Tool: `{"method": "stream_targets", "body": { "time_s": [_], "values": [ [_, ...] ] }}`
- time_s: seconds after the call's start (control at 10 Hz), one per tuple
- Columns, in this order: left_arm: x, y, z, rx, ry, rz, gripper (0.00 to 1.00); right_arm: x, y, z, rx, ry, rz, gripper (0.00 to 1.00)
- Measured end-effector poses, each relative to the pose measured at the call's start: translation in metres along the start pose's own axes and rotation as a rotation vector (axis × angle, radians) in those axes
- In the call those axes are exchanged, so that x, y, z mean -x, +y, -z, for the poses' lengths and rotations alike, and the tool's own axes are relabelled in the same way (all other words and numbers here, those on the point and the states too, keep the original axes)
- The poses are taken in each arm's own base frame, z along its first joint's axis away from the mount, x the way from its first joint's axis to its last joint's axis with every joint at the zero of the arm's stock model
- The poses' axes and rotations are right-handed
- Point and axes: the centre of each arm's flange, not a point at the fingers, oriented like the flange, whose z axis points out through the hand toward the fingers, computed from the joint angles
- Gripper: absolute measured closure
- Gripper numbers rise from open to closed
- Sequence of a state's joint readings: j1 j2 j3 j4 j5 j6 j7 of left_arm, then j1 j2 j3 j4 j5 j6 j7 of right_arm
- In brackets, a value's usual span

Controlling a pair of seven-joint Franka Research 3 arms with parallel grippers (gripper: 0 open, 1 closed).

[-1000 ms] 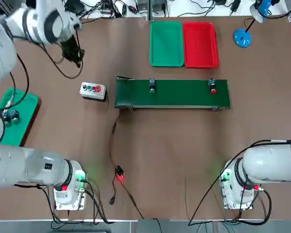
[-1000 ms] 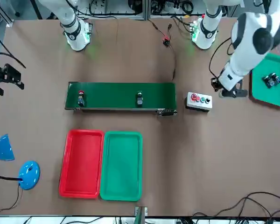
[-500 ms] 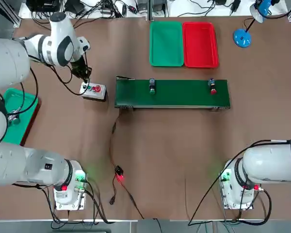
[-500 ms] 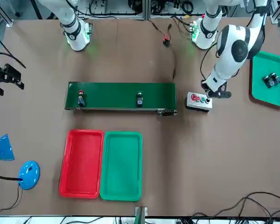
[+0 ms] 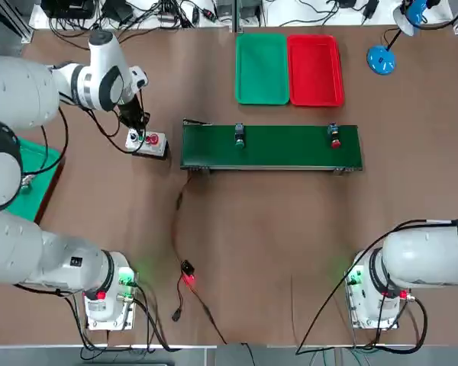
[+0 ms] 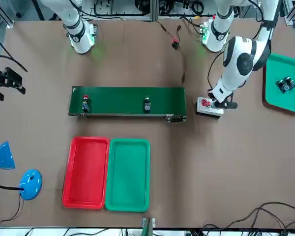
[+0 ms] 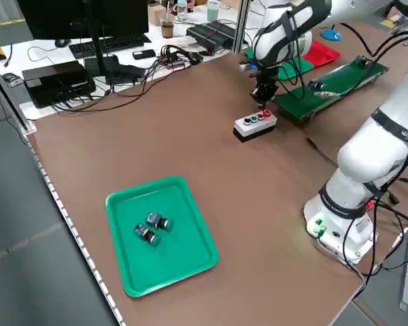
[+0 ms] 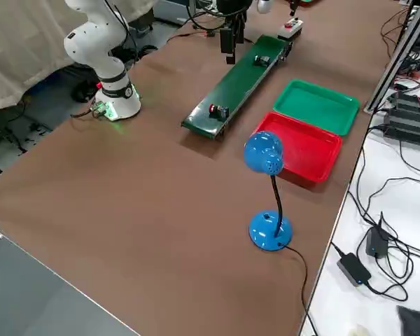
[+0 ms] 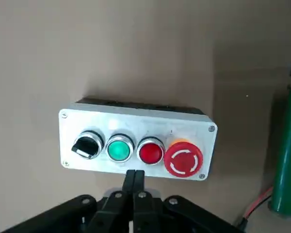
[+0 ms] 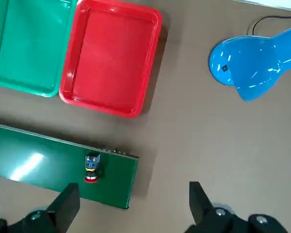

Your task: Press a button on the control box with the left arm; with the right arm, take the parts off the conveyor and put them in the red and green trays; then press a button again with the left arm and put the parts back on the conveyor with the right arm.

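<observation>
— Where's the left gripper?
— Over the control box beside the conveyor, jaws closed.
— The right gripper?
— Raised, jaws open; two parts sit on the conveyor.

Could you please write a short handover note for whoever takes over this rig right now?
Left gripper: fingers shut, poised over the control box, tips near its green and red buttons; contact cannot be confirmed.
Right gripper: open, empty, up off the table beside the conveyor's red-part end.
Things: red-capped part and green-capped part both sit on the conveyor. Red tray and green tray are empty.
Done: left arm reached the box.
Left: first button press, both picks and placements, second press, returning the parts.
</observation>
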State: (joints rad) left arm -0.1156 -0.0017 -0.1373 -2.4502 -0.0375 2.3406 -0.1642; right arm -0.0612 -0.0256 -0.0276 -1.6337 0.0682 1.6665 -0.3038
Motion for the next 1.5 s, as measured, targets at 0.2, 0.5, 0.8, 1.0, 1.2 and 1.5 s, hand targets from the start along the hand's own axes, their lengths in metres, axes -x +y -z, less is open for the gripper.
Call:
{"method": "stream_targets", "body": {
  "time_s": [0.2,0.5,0.8,1.0,1.2,1.5],
  "values": [
    [-0.002,0.001,-0.005,0.002,0.003,-0.001,0.99,0.000,0.000,0.000,0.000,0.000,0.000,0.00],
    [-0.004,0.002,-0.013,0.004,0.001,-0.001,0.99,0.000,0.000,0.000,0.000,0.000,0.000,0.00],
    [-0.004,0.003,-0.017,0.004,-0.006,-0.003,0.99,0.000,0.000,0.000,0.000,0.000,0.000,0.00],
    [-0.004,0.006,-0.020,0.004,-0.006,-0.006,0.99,0.000,0.000,0.000,0.000,0.000,0.000,0.00],
    [-0.005,0.011,-0.024,0.006,-0.002,0.010,0.99,0.000,0.000,0.000,0.000,0.000,0.000,0.00],
    [-0.005,0.013,-0.029,0.006,-0.009,0.009,0.99,0.000,0.000,0.000,0.000,0.000,0.000,0.00]
  ]
}}
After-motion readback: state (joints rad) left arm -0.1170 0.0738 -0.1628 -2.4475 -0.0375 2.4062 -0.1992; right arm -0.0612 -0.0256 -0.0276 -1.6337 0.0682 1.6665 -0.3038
